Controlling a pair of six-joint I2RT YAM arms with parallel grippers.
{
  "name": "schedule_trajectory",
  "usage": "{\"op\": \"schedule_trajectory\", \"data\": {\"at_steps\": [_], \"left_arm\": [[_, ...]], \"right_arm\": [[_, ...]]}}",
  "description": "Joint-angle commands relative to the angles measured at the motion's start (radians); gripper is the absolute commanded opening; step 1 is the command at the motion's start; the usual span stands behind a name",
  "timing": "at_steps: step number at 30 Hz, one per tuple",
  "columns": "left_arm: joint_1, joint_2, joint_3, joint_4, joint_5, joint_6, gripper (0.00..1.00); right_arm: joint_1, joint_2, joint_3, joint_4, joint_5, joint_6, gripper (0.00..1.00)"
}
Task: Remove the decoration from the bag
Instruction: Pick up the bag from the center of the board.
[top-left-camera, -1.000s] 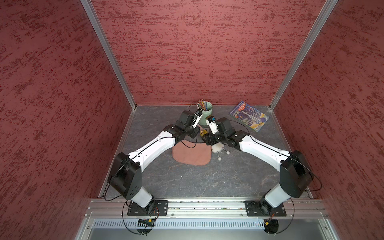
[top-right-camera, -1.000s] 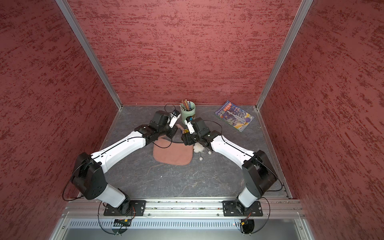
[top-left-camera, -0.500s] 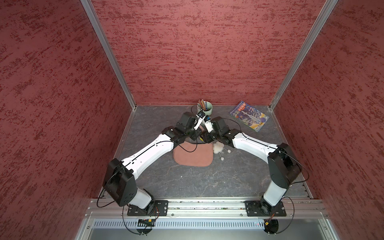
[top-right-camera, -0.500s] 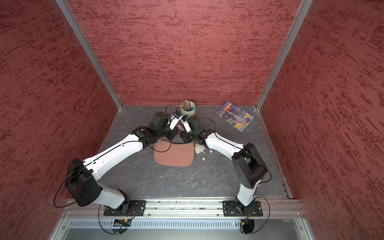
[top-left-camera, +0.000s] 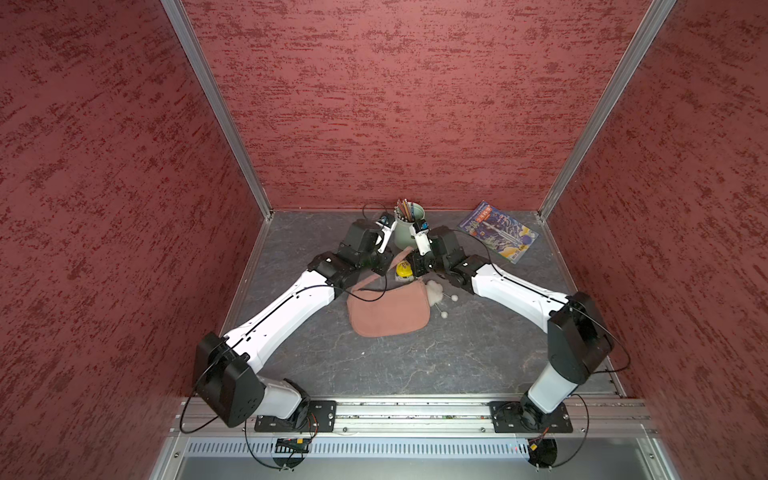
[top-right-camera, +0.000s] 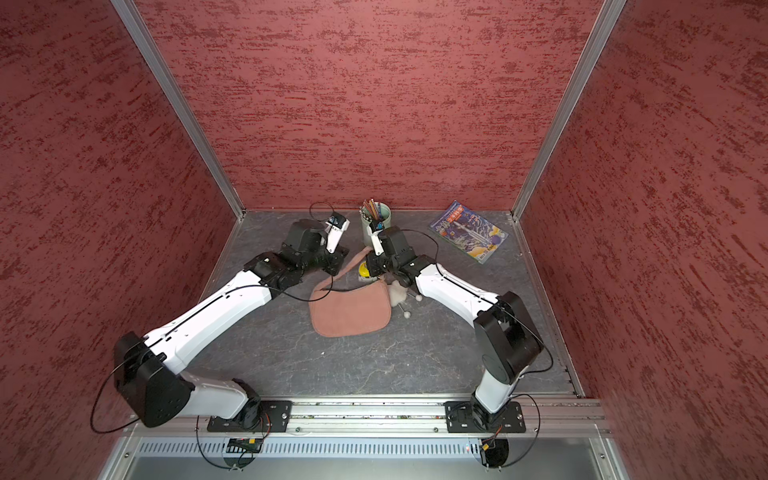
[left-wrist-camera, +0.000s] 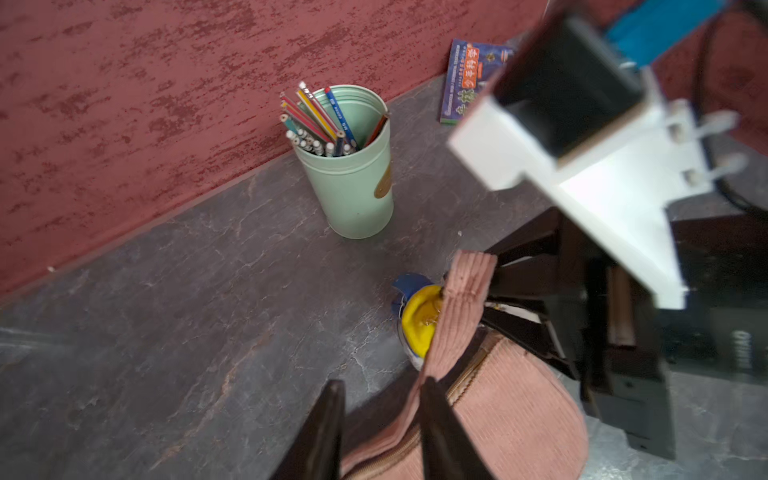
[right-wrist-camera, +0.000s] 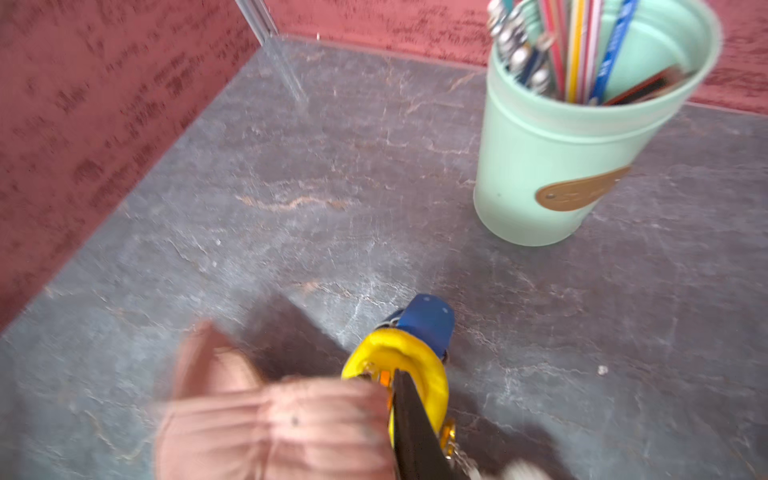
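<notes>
**Bag may drag along with the strap**

My left hand is spread beside the strap, so nothing pins the bag to the table. My right hand appears to pinch the strap. A pull could drag the bag or slip off.

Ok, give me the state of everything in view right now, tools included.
Bag: lying flat on the table.
Strap: raised, slanting up off the bag.
Yellow charm: by the strap's raised end; clasp hidden.
White fluffy charm: lying at the bag's end.
Left tool: open, high over the bag.
Right tool: shut, on the strap.
Pencil cup: upright, holding pencils.
Magazine: closed, flat.
</notes>
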Motion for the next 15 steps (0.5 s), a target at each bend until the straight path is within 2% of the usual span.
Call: {"op": "schedule_trajectory", "data": {"at_steps": [1,3,5,8,10,15], "left_arm": [[0.093,-0.108,-0.028,-0.033,0.243,-0.242,0.54],[0.118,-0.166,-0.06,-0.046,0.309,-0.268,0.61],[0.104,-0.209,-0.083,-0.062,0.373,-0.28,0.65],[-0.025,-0.215,-0.145,-0.023,0.397,-0.311,0.67],[-0.123,-0.192,-0.213,0.074,0.389,-0.373,0.68],[-0.257,-0.08,-0.268,0.264,0.329,-0.5,0.68]], "right_arm": [[0.007,-0.07,-0.005,-0.056,0.054,0.109,0.1],[0.019,-0.091,-0.001,-0.087,0.078,0.146,0.12],[0.027,-0.108,0.018,-0.14,0.106,0.191,0.12],[0.033,-0.123,0.052,-0.225,0.143,0.274,0.14],[0.035,-0.135,0.064,-0.271,0.15,0.339,0.13],[0.054,-0.188,0.069,-0.325,0.152,0.472,0.14]]}}
